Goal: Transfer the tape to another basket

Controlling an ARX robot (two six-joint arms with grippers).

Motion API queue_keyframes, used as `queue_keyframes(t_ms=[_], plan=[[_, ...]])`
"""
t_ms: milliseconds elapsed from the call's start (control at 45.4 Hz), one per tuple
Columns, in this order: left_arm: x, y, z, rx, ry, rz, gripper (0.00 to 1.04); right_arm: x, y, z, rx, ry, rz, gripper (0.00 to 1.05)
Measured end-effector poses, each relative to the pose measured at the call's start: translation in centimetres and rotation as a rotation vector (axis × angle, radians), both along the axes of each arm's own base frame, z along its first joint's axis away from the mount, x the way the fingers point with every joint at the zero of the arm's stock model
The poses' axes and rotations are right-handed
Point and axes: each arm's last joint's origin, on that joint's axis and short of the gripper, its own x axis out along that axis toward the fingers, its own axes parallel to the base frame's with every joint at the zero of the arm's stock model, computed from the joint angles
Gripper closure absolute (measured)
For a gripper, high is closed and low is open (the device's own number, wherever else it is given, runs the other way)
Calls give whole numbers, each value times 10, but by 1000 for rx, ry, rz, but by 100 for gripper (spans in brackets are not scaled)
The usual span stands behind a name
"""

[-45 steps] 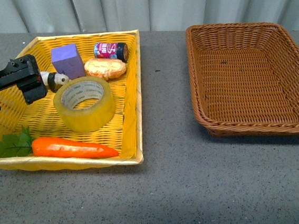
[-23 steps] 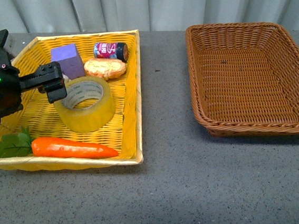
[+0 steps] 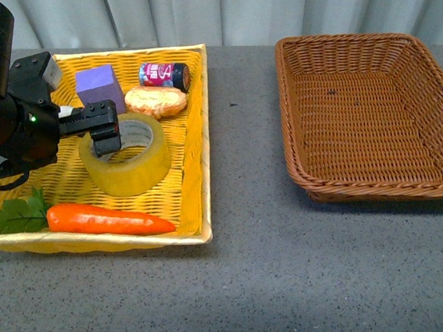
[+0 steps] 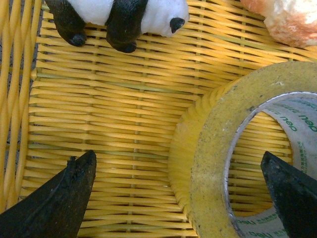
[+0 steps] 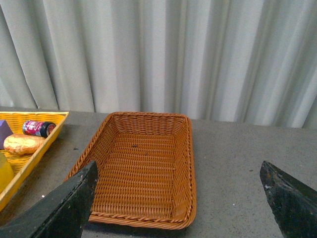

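At far left my left gripper hangs over the yellow tray, jaws wide apart and holding nothing. In the left wrist view 1 fingertip sits over bare weave outside the roll and the other over the core hole, so 1 side wall of the tape lies between them. The tape lies flat in the middle of that tray, near the carrot and the bread. I judge it a stiff, fairly heavy roll with a slick outer face. The cardboard core should resist a squeeze, so pinching through 1 wall looks the surest hold. To the right the basket is empty, well apart from the tray. My right gripper is spread wide, empty, facing that basket.
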Motion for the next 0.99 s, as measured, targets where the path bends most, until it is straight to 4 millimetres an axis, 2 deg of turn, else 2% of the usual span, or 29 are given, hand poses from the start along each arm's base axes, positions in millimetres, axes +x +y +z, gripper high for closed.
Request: queue_keyframes(t_ms=[66,176,529,793,903,992], plan=[[1,0,0,4,-3,-5,9,0,0,0,0,0,0,9],[1,-2,1,15,-6,-16,30,0,0,0,0,0,0,9],[3,-8,1,21,-6,-42,86,0,0,0,0,0,0,9],[4,-12,7,35,-24,-95,88,0,0,0,0,0,0,9],[2,-18,22,65,-113,-186,88,0,0,0,0,0,0,9],[3,-26,45,102,-205,-299,88,0,0,0,0,0,0,9]])
